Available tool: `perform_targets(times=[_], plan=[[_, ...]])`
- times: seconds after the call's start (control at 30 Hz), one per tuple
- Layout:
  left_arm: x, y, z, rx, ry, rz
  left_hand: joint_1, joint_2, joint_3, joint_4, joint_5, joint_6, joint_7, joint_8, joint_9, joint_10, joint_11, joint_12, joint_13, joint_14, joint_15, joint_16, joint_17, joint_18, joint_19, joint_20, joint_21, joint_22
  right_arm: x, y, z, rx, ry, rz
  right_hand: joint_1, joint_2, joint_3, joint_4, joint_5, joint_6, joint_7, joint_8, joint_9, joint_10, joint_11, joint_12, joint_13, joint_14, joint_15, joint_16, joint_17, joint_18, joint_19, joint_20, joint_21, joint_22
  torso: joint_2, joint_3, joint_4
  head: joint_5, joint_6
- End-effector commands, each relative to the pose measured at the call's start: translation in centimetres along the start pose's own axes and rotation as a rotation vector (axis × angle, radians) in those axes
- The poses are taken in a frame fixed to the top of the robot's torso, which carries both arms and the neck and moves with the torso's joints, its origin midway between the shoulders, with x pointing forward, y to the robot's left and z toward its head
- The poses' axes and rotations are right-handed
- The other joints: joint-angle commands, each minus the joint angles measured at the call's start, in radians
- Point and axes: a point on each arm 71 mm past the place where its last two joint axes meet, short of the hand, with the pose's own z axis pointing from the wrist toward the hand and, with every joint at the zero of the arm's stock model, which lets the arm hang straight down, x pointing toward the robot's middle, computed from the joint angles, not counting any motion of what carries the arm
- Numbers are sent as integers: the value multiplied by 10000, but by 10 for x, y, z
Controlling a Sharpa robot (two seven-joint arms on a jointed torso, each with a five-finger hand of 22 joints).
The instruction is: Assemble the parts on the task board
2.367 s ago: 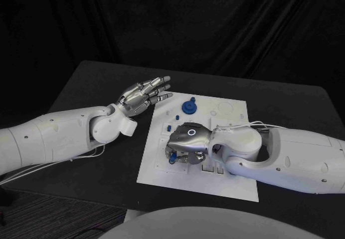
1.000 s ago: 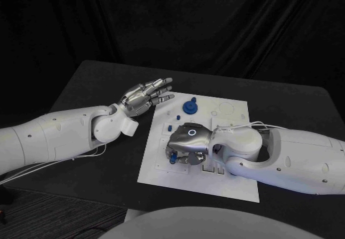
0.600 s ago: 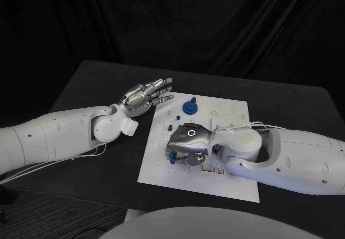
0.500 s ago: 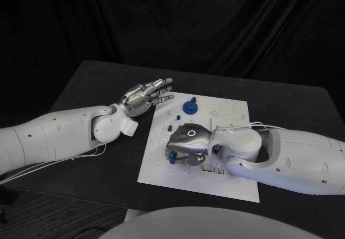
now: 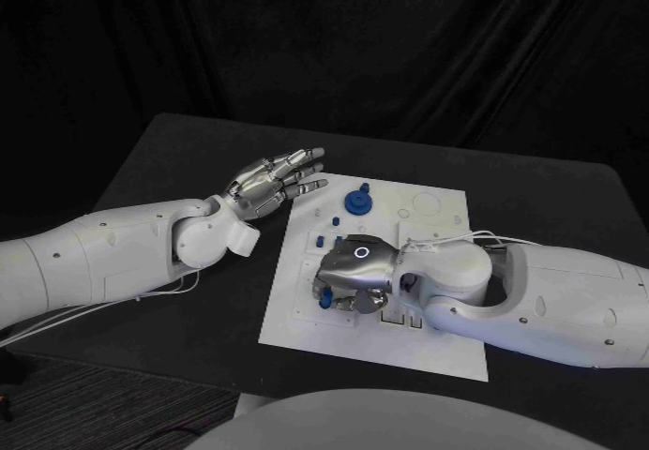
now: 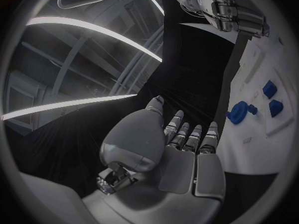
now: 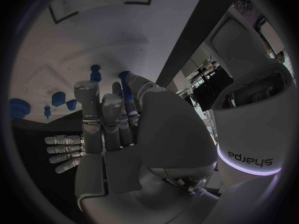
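The white task board (image 5: 406,337) lies mid-table. My right hand (image 5: 354,272) hangs over the board's near left part with its fingers curled down. Its thumb and a finger pinch a small blue part (image 5: 324,298), also seen in the right wrist view (image 7: 126,80) against the board. Another blue peg (image 7: 94,72) stands just past the fingertips. A round blue part (image 5: 357,200) stands at the board's far side, and small blue pieces (image 5: 319,241) lie between it and the right hand. My left hand (image 5: 278,178) hovers open, fingers spread, off the board's far left corner.
The black table (image 5: 176,150) stretches left of the board, under my left arm. In the left wrist view the round blue part (image 6: 238,112) and two small blue pieces (image 6: 271,98) sit on the board (image 6: 255,144) beyond my left hand (image 6: 181,149).
My right hand's fingers have loosened slightly round the small blue part. The left arm has stayed still.
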Motion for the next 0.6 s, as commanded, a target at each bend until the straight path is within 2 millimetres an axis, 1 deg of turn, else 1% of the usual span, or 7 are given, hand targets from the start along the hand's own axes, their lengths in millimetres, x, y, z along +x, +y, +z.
perform_targets(times=[0.03, 0.07, 0.13, 0.2, 0.47, 0.53, 0.6], plan=[[2, 1, 1, 55, 152, -123, 13, 86, 28, -16, 66, -51, -2, 23, -1, -13, 30, -46, 4, -7, 36, 29, -6, 42, 1, 6, -26, -9, 4, -2, -1, 248, 268, -22, -170, -54, 85, -6, -76, -370, -16, -220, -101, -333, 106, -86, 5, -125, 36, -37, -44, -49, -120, 32, -108, 877, 8, 3, 1, 1, 2], [2, 1, 1, 51, 154, -124, 13, 86, 28, -16, 66, -51, -2, 23, -1, -13, 30, -46, 4, -7, 36, 29, -6, 42, 1, 6, -26, -9, 4, -2, -1, 241, 269, -19, -174, -59, 87, -8, -80, -385, -11, -228, -106, -361, 113, -90, 6, -132, 40, -39, -52, -47, -126, 38, -115, 875, 10, 4, 1, 1, 2], [2, 1, 1, 42, 157, -125, 13, 86, 28, -16, 66, -51, -2, 23, -1, -13, 30, -46, 4, -7, 36, 29, -6, 42, 1, 6, -26, -9, 4, -2, -1, 222, 292, -12, -202, -62, 96, -18, -111, -421, -90, -250, -125, -533, 144, -110, 13, -176, 69, -47, -84, -35, -164, 71, -156, 864, 10, 1, 2, -1, 2], [2, 1, 1, 34, 159, -127, 13, 86, 28, -16, 66, -51, -2, 23, -1, -13, 30, -46, 4, -7, 36, 29, -6, 42, 1, 6, -26, -9, 5, -1, -1, 211, 319, -6, -238, -48, 96, -21, -139, -274, -34, -174, -100, -543, 130, -47, 38, -195, 61, -29, -82, -23, -178, 87, -130, 866, 11, 1, 1, 0, 2], [1, 1, 1, 6, 162, -129, 6, 91, 35, -23, 71, -49, 0, 27, 0, -14, 32, -43, 5, -3, 49, 39, -3, 38, 4, 8, -25, -7, 6, -3, -2, 270, 344, 10, -300, -96, 52, -30, -234, -391, -61, -241, -138, -716, 167, -38, 38, -266, 90, -72, -166, 5, -249, 122, -267, 833, 4, 3, 2, 0, 2], [1, 1, 1, 1, 161, -129, 6, 91, 35, -23, 71, -49, 0, 27, 0, -14, 32, -43, 5, -3, 49, 39, -3, 38, 4, 8, -25, -7, 6, -3, -2, 280, 308, 13, -369, -116, -53, -32, -443, -756, -137, -397, -237, -1099, 202, -80, 30, -369, 97, -135, -272, 42, -348, 151, -442, 792, 6, 5, 2, 4, 2], [1, 1, 1, -4, 160, -128, 6, 91, 35, -23, 71, -49, 0, 27, 0, -14, 32, -43, 5, -3, 49, 39, -3, 38, 4, 8, -25, -7, 6, -4, -3, 282, 206, 19, -390, -94, -292, -57, -675, -1512, -291, -427, -441, -1748, 276, -132, 18, -554, 63, -272, -484, 105, -529, 158, -798, 717, 4, 7, -1, 9, 2]])
